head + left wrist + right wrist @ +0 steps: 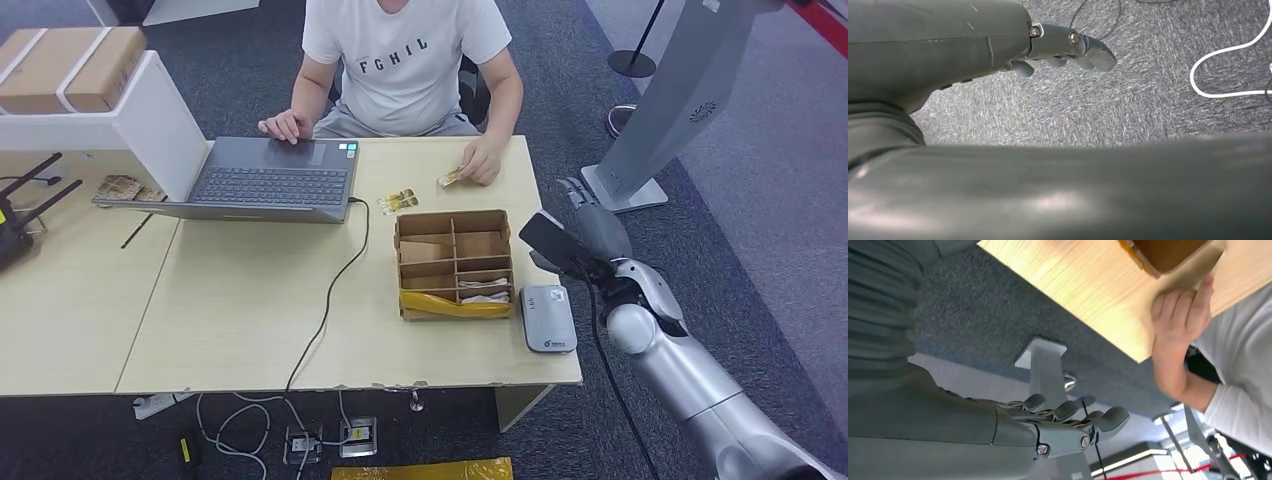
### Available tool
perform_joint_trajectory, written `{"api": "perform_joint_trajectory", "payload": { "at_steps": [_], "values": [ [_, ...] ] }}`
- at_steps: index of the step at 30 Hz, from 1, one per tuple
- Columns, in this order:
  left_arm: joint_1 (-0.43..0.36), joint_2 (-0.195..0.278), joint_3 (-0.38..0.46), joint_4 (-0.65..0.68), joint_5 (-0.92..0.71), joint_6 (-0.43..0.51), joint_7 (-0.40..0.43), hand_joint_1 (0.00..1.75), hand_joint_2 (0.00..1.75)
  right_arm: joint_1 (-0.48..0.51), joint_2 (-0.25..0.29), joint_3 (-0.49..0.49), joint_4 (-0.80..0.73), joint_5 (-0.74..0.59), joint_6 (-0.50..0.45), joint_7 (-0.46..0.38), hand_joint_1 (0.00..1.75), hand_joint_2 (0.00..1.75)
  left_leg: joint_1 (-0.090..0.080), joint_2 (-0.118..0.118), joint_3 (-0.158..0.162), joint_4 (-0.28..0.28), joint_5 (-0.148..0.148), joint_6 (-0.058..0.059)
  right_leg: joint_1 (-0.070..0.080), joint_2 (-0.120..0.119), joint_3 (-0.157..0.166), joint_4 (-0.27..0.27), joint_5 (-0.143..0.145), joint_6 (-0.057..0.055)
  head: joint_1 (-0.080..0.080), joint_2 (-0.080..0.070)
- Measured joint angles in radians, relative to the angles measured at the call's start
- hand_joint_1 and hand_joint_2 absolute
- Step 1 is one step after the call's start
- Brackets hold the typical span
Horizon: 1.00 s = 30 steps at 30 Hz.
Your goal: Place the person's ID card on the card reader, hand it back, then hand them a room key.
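Note:
A person sits across the table and pinches a small yellowish card point(450, 178) against the tabletop with one hand point(482, 160). That hand also shows on the table point(1180, 310). Two similar cards point(399, 201) lie beside the laptop's corner. The grey card reader point(547, 317) lies flat near the front right corner. My right hand point(585, 235) hovers just off the table's right edge, farther back than the reader, fingers point(1068, 422) stretched out and holding nothing. My left hand point(1068, 47) hangs over the carpet, fingers apart and empty.
A divided cardboard box point(455, 262) with yellow tape stands left of the reader. An open laptop point(270, 178) with a black cable point(335, 290) sits mid-table, a router point(15, 215) at far left. A white kiosk stand point(670, 110) rises right of the table.

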<state>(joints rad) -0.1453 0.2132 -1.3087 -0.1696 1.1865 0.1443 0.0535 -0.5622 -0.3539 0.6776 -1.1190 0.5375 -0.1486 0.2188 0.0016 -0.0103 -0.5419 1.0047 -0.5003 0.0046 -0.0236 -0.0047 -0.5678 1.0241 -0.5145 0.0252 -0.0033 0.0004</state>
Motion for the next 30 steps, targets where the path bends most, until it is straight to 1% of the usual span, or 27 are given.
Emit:
{"api": "perform_joint_trajectory", "payload": {
  "at_steps": [5,10,16,22,26,30],
  "values": [
    [0.001,0.0,0.0,0.0,0.011,0.01,0.0,0.0,0.0,0.069,-0.04,-0.006,-0.154,0.069,-0.009,0.056,0.0,1.75,0.0,0.0,0.0,0.0,0.0,0.0,0.0,0.001,0.0,0.0,0.0,0.0,0.0,0.0],
    [0.0,0.0,0.0,0.0,0.015,0.015,0.001,0.0,0.0,0.106,-0.054,0.007,-0.238,0.166,0.0,0.055,0.0,1.75,0.0,0.001,0.0,0.0,0.0,0.0,0.0,0.001,0.0,0.0,0.0,0.0,0.0,0.0],
    [0.0,0.0,0.0,0.0,0.015,0.016,0.008,0.0,0.0,0.133,-0.054,0.033,-0.267,0.27,0.001,0.049,0.0,1.75,0.0,0.001,0.0,0.0,0.0,0.0,0.0,0.001,0.0,0.0,0.0,0.0,0.0,0.0],
    [0.0,-0.001,0.0,0.0,0.016,0.022,0.009,0.0,0.0,0.15,-0.054,0.065,-0.275,0.416,-0.003,0.058,0.0,1.75,0.0,0.001,0.0,0.0,0.0,0.0,0.0,0.001,0.0,0.0,0.0,0.0,0.0,0.0],
    [-0.001,-0.003,0.0,0.0,0.014,0.025,0.008,0.0,0.0,0.161,-0.051,0.084,-0.275,0.46,-0.005,0.061,0.0,1.75,0.0,0.001,0.0,0.0,0.0,0.0,0.0,0.001,0.0,0.0,0.0,0.0,0.0,0.0],
    [-0.001,-0.006,0.0,0.0,0.008,0.026,0.005,0.0,0.0,0.166,-0.039,0.101,-0.269,0.462,-0.006,0.061,0.0,1.75,0.0,0.001,0.0,0.0,0.0,0.0,0.0,0.001,0.0,0.0,0.0,0.0,0.0,0.0]
  ]
}}
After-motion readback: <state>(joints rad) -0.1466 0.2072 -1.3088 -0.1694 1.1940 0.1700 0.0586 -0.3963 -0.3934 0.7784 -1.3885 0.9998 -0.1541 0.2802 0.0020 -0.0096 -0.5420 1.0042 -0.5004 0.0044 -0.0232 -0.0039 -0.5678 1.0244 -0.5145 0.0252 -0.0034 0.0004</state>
